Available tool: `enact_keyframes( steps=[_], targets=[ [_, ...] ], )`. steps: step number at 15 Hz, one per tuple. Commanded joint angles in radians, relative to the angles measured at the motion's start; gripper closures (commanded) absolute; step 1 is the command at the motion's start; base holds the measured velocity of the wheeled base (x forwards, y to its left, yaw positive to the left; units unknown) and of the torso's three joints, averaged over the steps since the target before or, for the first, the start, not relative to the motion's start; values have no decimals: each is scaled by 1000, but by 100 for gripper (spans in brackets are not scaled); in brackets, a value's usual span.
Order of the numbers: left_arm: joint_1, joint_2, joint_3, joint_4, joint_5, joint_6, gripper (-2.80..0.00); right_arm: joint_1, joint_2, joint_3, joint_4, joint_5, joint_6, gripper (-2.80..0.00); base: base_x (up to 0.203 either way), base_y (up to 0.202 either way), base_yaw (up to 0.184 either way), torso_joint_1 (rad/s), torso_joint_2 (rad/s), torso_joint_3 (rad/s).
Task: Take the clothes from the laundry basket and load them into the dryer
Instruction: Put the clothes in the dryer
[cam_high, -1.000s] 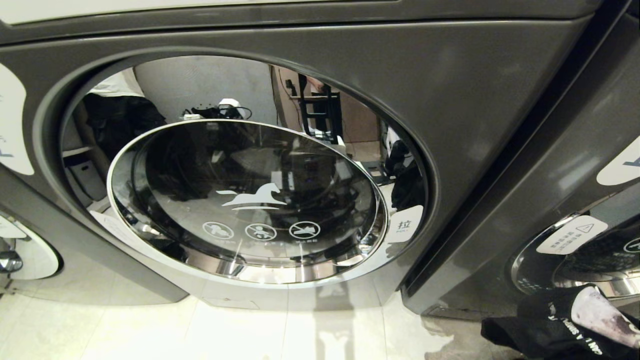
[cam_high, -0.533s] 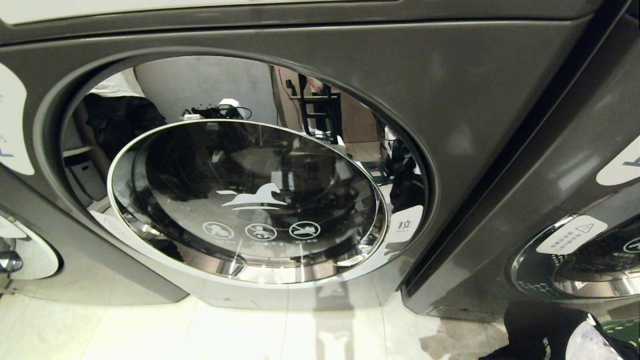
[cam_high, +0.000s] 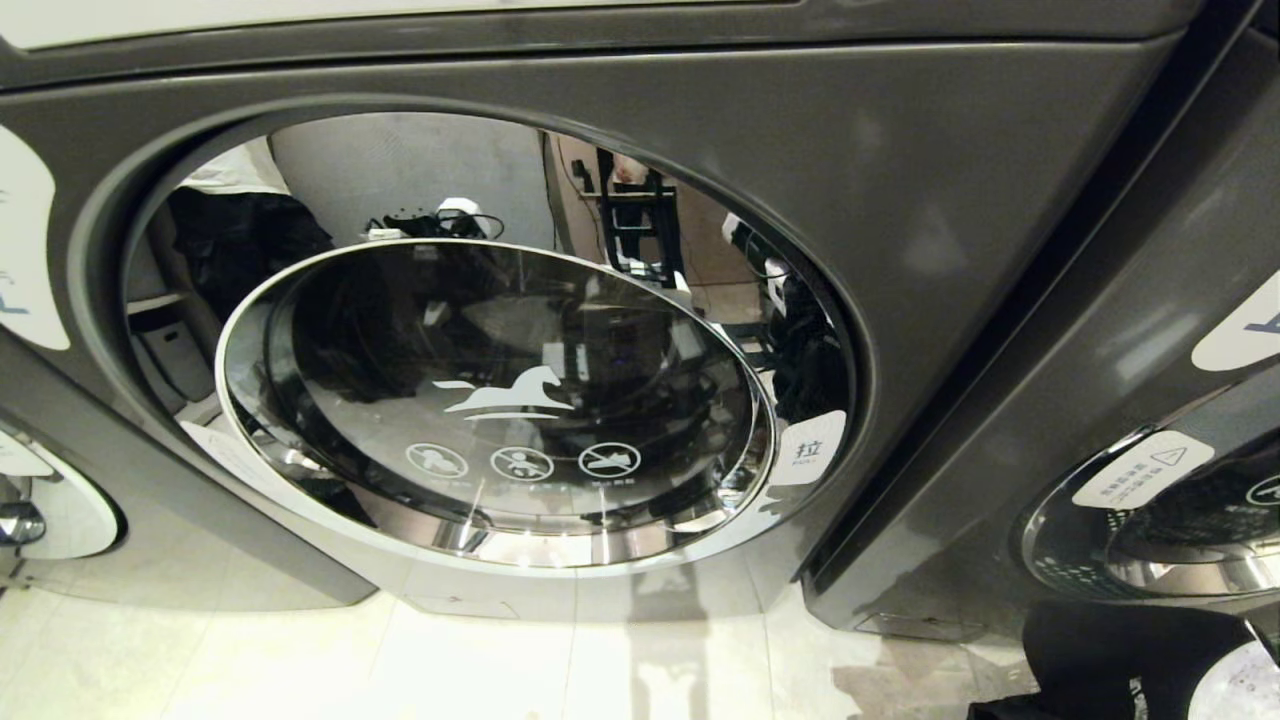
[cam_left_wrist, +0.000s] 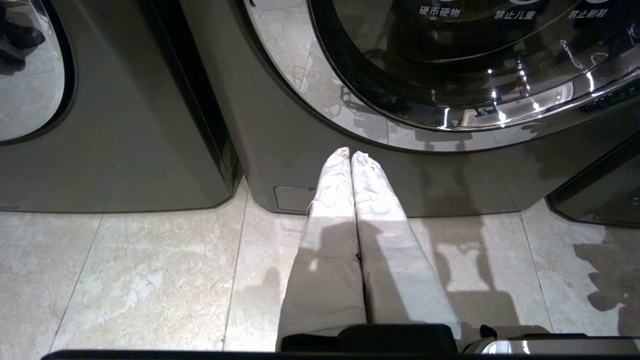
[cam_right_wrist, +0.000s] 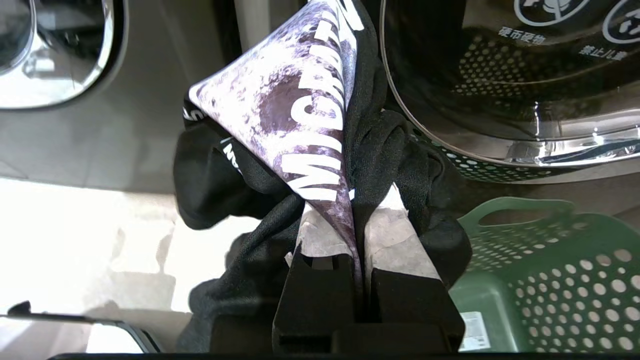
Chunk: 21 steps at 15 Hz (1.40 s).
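Your right pincer (cam_right_wrist: 356, 215) was clamped on a black shirt (cam_right_wrist: 300, 130), pinching it right at its print: a mottled purple-and-white patch with bold white letters. The cloth bunched and drooped around the pincer, hanging low before the dryer (cam_high: 950, 200), just beside the green basket (cam_right_wrist: 545, 280). In the head view a dark part of the shirt and some of its pale print showed at the lower right corner. Your left pincer (cam_left_wrist: 350, 156) hung closed and empty above the floor (cam_left_wrist: 125, 270), pointing at the dryer's closed door (cam_high: 500, 400).
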Motion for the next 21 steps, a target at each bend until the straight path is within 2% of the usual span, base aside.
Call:
enact_keyframes(
  steps=[1, 6, 9, 13, 17, 21],
  targets=[
    [1, 0, 0, -1, 1, 0, 0, 1, -26, -4, 10, -3, 3, 0, 0, 0, 0, 0, 0, 0],
    [1, 0, 0, -1, 1, 0, 0, 1, -26, -3, 7, -1, 15, 0, 0, 0, 0, 0, 0, 0],
    [1, 0, 0, -1, 1, 0, 0, 1, -26, -6, 8, -10, 89, 0, 0, 0, 0, 0, 0, 0],
    [1, 0, 0, -1, 1, 0, 0, 1, -26, -7, 12, -19, 94, 0, 0, 0, 0, 0, 0, 0],
    [1, 0, 0, -2, 1, 0, 0, 1, -26, 1, 4, -11, 30, 0, 0, 0, 0, 0, 0, 0],
    [0, 0, 0, -1, 1, 0, 0, 1, -26, 2, -1, -13, 45, 0, 0, 0, 0, 0, 0, 0]
  ],
)
